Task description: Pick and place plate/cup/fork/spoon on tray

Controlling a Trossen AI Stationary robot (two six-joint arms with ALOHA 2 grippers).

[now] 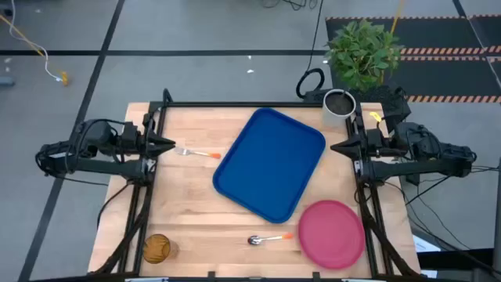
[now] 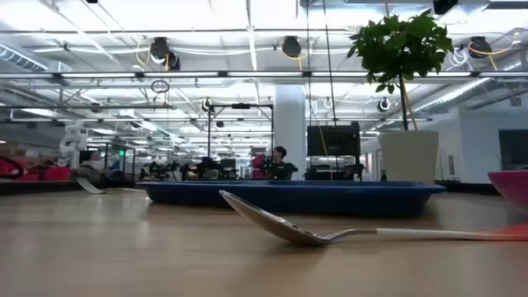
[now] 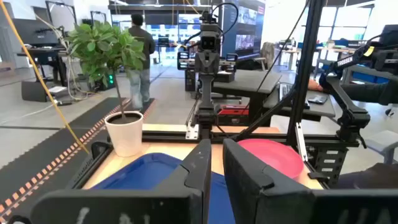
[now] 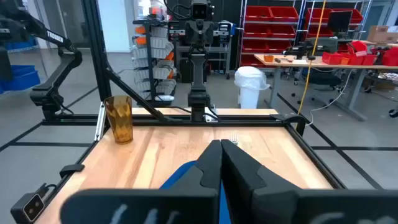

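Note:
The blue tray (image 1: 270,163) lies slantwise at the table's middle. The pink-red plate (image 1: 331,233) rests flat near the front right. The spoon (image 1: 266,239) lies left of it, bowl down on the wood (image 2: 280,223). The fork (image 1: 196,153) lies left of the tray. The amber cup (image 1: 156,248) stands upright at the front left corner. My left gripper (image 1: 168,145) hovers level at the left edge by the fork's tines, nearly shut with a narrow slit (image 3: 217,149) and nothing in it. My right gripper (image 1: 337,147) hovers level at the right edge, shut (image 4: 221,149) and empty.
A white pot with a green plant (image 1: 339,106) stands at the far right corner, close behind my right arm. Black frame rails run along the table's edges. Bare wood lies between the tray and the near edge, around the spoon.

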